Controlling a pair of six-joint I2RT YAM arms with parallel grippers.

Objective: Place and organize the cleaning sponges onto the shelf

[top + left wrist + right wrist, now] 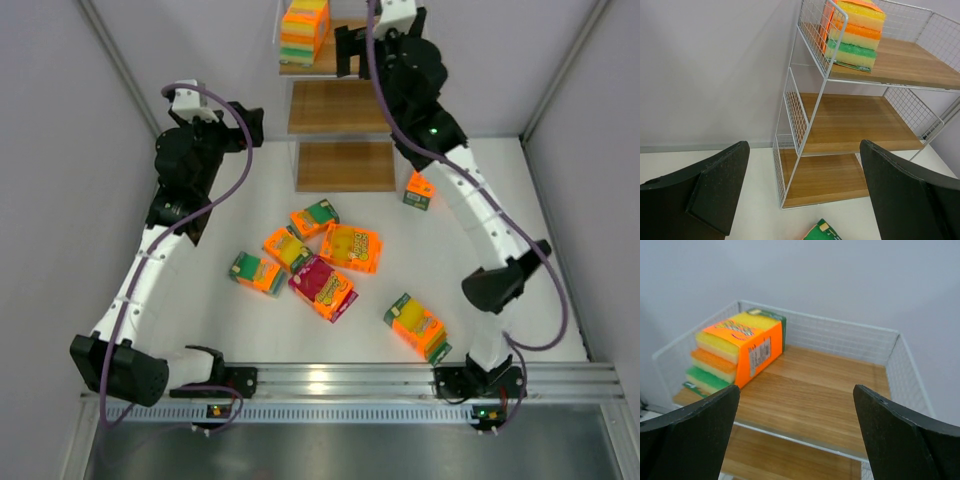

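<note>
Orange-wrapped cleaning sponges (323, 287) lie loose on the white counter (480, 200). Five cluster at its middle, another sits toward 5 o'clock, and one more is just at 3 o'clock of the shelf's lowest board. The shelf (340, 105) stands at 12 o'clock, and one pack (304, 30) stands at the 9 o'clock end of its top tier. The right tool (797, 407) hangs before that tier, fingers wide apart, holding nothing. The left tool (802, 150), at 9 o'clock of the shelf, is likewise spread and empty.
</note>
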